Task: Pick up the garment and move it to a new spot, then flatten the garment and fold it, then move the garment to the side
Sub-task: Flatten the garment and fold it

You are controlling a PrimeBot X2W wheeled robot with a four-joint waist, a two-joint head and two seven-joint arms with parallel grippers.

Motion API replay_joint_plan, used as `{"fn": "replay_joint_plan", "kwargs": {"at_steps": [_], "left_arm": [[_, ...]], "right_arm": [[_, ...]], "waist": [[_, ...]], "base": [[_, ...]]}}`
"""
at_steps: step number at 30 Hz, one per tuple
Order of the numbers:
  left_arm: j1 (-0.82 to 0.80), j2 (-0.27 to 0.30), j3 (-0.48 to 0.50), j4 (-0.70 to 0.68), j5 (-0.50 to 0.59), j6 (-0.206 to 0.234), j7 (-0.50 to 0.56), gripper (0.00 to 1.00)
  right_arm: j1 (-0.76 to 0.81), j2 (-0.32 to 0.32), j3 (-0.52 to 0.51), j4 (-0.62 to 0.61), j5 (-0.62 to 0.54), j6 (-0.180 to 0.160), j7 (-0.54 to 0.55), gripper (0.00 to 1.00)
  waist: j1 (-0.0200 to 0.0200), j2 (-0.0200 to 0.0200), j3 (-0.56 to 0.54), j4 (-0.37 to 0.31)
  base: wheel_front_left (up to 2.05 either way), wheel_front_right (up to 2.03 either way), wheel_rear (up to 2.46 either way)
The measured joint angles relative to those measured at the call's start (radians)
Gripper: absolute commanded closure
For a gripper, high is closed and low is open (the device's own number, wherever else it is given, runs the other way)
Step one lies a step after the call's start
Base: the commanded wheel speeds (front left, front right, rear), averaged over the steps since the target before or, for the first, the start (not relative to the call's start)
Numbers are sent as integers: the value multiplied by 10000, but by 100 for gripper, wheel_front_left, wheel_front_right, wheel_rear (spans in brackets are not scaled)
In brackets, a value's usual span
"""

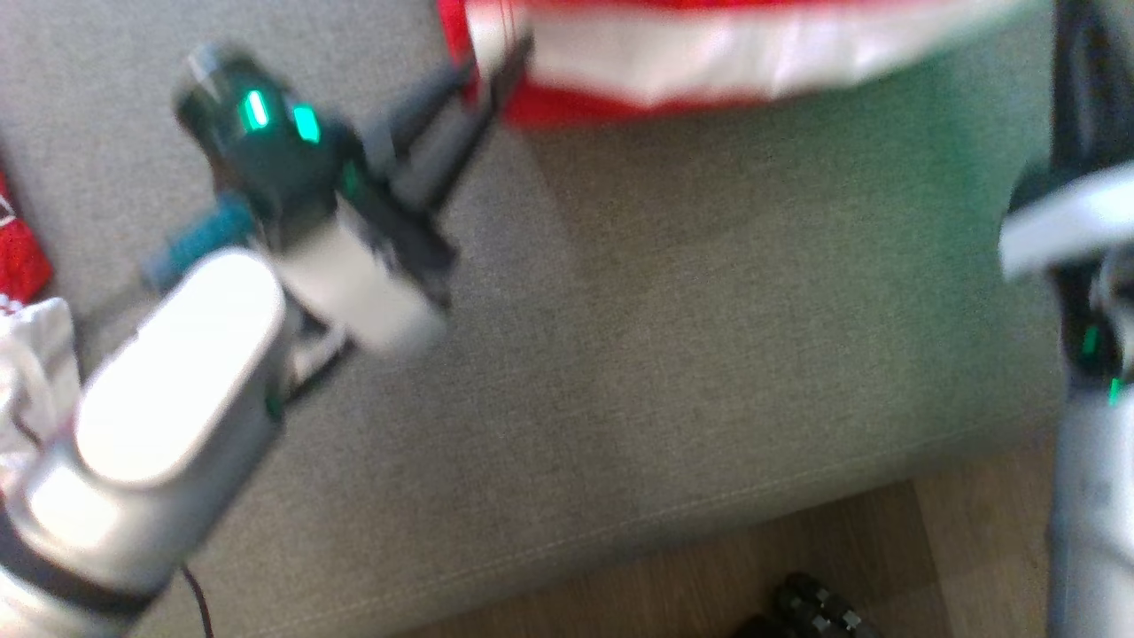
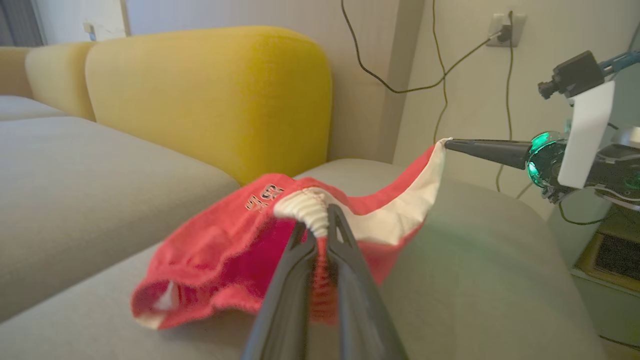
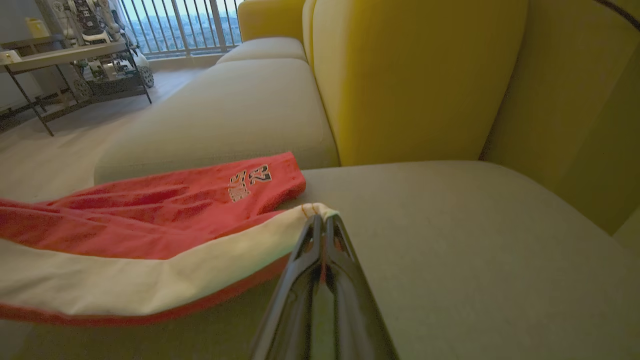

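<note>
The garment [image 2: 220, 250] is a pair of red shorts with a white side stripe, a ribbed waistband and a printed number. It is stretched just above the grey sofa seat [image 2: 475, 260]. My left gripper [image 2: 320, 214] is shut on the ribbed waistband. My right gripper [image 3: 322, 218] is shut on the corner of the white stripe, and the garment [image 3: 150, 210] trails away to its left. From the left wrist, the right gripper [image 2: 448, 144] holds that corner up at the far right. In the blurred head view, the left gripper [image 1: 496, 71] meets the garment [image 1: 673, 62] at the top edge.
Yellow back cushions [image 2: 210, 95] rise behind the seat. The sofa's front edge borders a wooden floor [image 1: 709, 585]. Other red and white clothes [image 1: 22, 337] lie at the left. Cables and a wall socket [image 2: 505, 25] are behind. A metal shelf [image 3: 75, 65] stands on the floor.
</note>
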Motion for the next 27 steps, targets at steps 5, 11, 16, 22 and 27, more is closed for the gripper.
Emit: {"fn": "replay_joint_plan", "kwargs": {"at_steps": [5, 11, 16, 22, 27], "left_arm": [[2273, 552, -217, -1060, 259, 0, 0, 100], [3900, 679, -96, -1273, 362, 0, 0, 100], [5151, 608, -65, -1599, 324, -13, 2, 100], [5458, 314, -464, -1774, -355, -12, 2, 100], [4928, -418, -834, -1492, -1511, -4, 2, 100]], "right_arm": [[3413, 451, -523, -2048, 593, 0, 1124, 100], [5128, 571, -1216, -2562, 1674, 0, 1335, 100], [6313, 612, -1806, -2539, 2213, 2, 1287, 100], [6404, 633, -1871, -2566, 2456, 0, 1340, 100], [5179, 631, -1954, -2134, 2226, 0, 1946, 100]], "waist": [[-1, 0, -661, -1], [0, 0, -1259, -28], [-1, 0, -1747, 57], [0, 0, -2061, 283], [0, 0, -2065, 554]], "base": [[0, 0, 0], [0, 0, 0], [0, 0, 0], [0, 0, 0], [0, 0, 0]]}}
